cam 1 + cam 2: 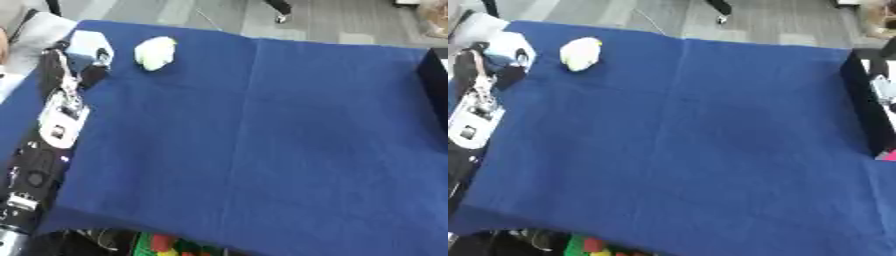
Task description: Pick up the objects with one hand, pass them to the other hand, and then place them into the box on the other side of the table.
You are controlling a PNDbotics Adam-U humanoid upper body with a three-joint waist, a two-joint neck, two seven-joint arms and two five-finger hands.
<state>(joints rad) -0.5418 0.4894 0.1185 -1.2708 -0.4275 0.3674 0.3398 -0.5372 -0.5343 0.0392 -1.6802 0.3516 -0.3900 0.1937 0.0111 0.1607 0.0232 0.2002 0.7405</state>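
A white and pale blue object (pixel 90 46) is held up over the far left corner of the blue-covered table (pixel 262 140). My left hand (pixel 94 74) is at it, with dark fingers on both sides of it, curled round it. My left arm runs along the table's left edge. A pale white-green rounded object (pixel 155 52) rests on the cloth just to the right of that hand, apart from it. At the right edge stands the black box (pixel 859 100), with something white and something pink showing inside. My right hand shows partly at the right edge of the right eye view.
The cloth's wide middle shows only fold lines. Below the front edge, red, yellow and green items (pixel 166 245) lie on a lower level. Grey floor lies beyond the far edge.
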